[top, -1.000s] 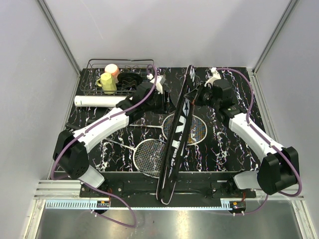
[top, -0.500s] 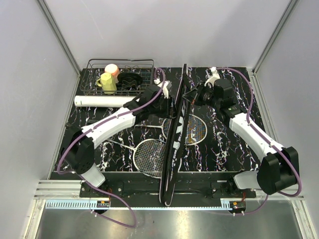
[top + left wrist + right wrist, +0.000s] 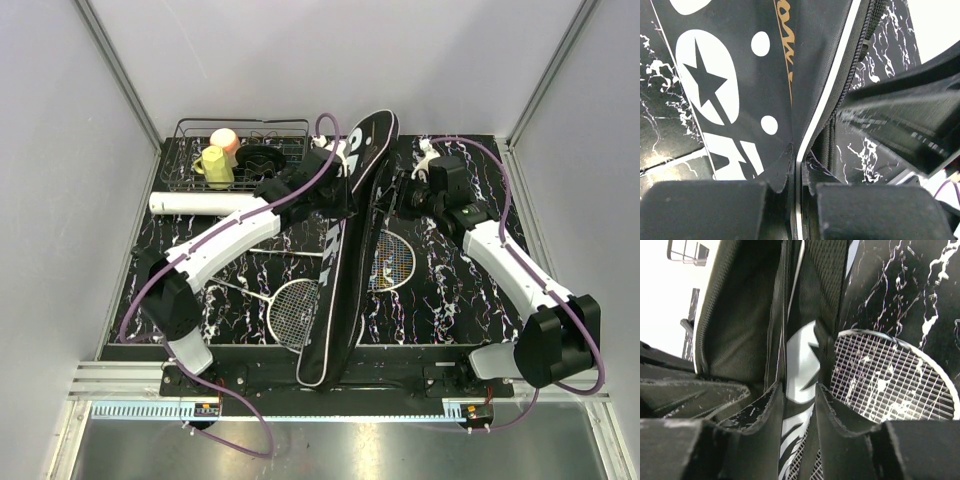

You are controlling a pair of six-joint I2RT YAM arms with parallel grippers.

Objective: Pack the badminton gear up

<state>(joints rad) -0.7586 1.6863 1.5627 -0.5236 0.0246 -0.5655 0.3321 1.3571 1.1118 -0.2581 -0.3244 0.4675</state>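
The black "SPORT" bag [image 3: 335,270] lies lengthwise down the middle of the table, its wide end at the back. My left gripper [image 3: 343,190] [image 3: 799,172] is shut on the bag's white-piped edge [image 3: 812,120] and holds that side over to the left. In the right wrist view my right gripper [image 3: 799,400] stands open at the bag's right side, with a bag flap [image 3: 800,360] loose between its fingers. One racket head [image 3: 395,260] [image 3: 890,385] lies right of the bag. Another racket [image 3: 295,315] lies left of it. The white tube [image 3: 195,203] lies at the far left.
A black wire basket [image 3: 285,128] at the back left holds a yellow cup [image 3: 214,166] and a pink cup [image 3: 226,139]. Grey walls close in the table at the back and both sides. The arm bases stand at the near edge.
My left gripper has shut on the bag's edge and swung it over to the left. My right gripper has opened and let go of the bag.
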